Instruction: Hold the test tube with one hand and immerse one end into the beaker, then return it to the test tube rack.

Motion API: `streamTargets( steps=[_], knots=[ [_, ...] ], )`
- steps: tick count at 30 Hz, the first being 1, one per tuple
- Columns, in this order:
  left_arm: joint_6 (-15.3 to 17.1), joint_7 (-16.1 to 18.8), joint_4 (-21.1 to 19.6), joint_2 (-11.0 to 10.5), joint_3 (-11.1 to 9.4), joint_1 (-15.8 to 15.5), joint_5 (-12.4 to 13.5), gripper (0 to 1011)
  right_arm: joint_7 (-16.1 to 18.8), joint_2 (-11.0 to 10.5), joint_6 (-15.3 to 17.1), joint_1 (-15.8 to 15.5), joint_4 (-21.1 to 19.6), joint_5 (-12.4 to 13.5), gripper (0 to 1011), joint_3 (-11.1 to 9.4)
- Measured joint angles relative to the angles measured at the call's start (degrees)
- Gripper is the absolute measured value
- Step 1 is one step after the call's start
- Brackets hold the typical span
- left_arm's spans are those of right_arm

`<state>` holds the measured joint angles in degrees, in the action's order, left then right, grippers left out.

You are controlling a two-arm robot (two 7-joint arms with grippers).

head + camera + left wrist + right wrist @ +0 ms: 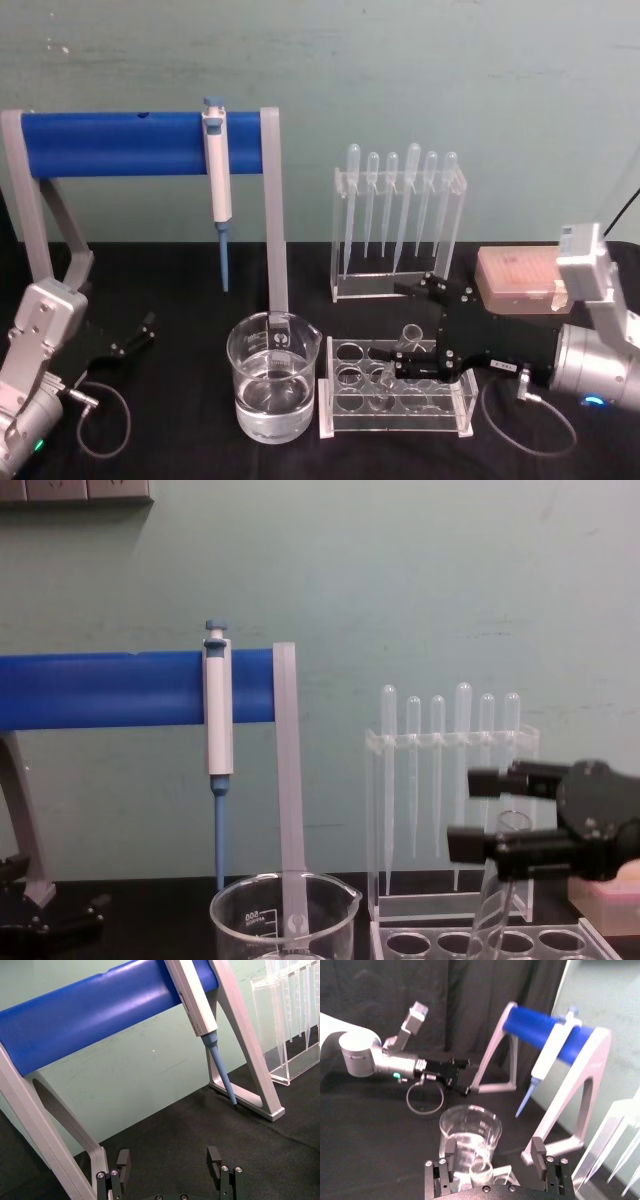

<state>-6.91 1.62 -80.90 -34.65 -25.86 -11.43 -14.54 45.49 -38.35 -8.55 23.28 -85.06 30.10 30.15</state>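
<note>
Black cloth covers the table (180, 270) under a pale green wall, and the clear rack (395, 392) with round holes makes the handiest landmark. Its nearest neighbour on the robot's left is the beaker (273, 376), part-filled with clear liquid and just beside the rack's end, a short carry for the tube. Standing tilted in one of the rack's holes is the test tube (393, 368), its open rim leaning toward the right gripper (414, 328).

That gripper reaches over the rack from the robot's right, fingers spread wide on either side of the tube's upper part and not touching it. I judge this to be the release after setting the tube down in the rack.

Far beyond the beaker from the rack, the left gripper (150, 332) hovers above the cloth, fingers apart and empty, apparently parked. Behind the rack stands a holder of thin pipettes (400, 222), and off past the beaker a blue bar stand (140, 142) carries a hanging pipettor (218, 180).

In the chest view the tube's (493, 890) lower end is cut off, so its seat in the rack is unseen there. Glass on glass blurs the tube's bottom, and I cannot tell which hole it occupies.
</note>
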Motion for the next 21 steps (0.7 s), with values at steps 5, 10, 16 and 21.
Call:
streamTargets(
  steps=[5,10,16,21],
  knots=[
    [0.00,0.00,0.00,0.00,0.00,0.00,0.00,1000,-0.38,0.05,-4.41,-1.56,-1.80,0.03,1000,-2.06],
    [0.00,0.00,0.00,0.00,0.00,0.00,-0.01,1000,-4.09,0.12,-9.85,-5.14,-4.28,-0.56,1000,-5.82],
    [0.00,0.00,0.00,0.00,0.00,0.00,0.00,1000,-15.88,0.94,-10.00,-11.75,-7.49,-4.08,1000,-10.80],
    [0.00,0.00,0.00,0.00,0.00,0.00,0.00,1000,-24.77,2.95,-3.63,-15.01,-8.37,-6.32,1000,-12.55]
  ],
)
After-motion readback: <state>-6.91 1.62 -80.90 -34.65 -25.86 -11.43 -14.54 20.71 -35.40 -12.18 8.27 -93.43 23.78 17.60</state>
